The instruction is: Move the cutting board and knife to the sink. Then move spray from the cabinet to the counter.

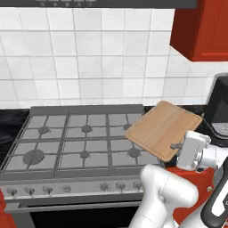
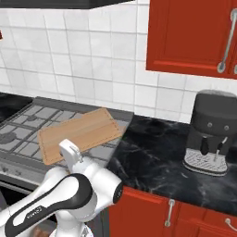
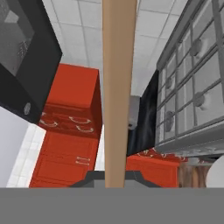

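Pinching the board (image 1: 162,128) edge-on, the gripper (image 1: 178,146) is held above the stove's (image 1: 53,138) near right corner; sink delivery, knife and spray are judged undone.

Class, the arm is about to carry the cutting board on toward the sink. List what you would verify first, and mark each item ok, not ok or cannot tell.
1. Gripper shut on the cutting board's edge: ok.
2. Board lifted above the stove: ok.
3. Board level: not ok, it tilts.
4. Coffee machine apart from the board: ok.
5. Route to the sink: cannot tell.
6. Knife's place: cannot tell.
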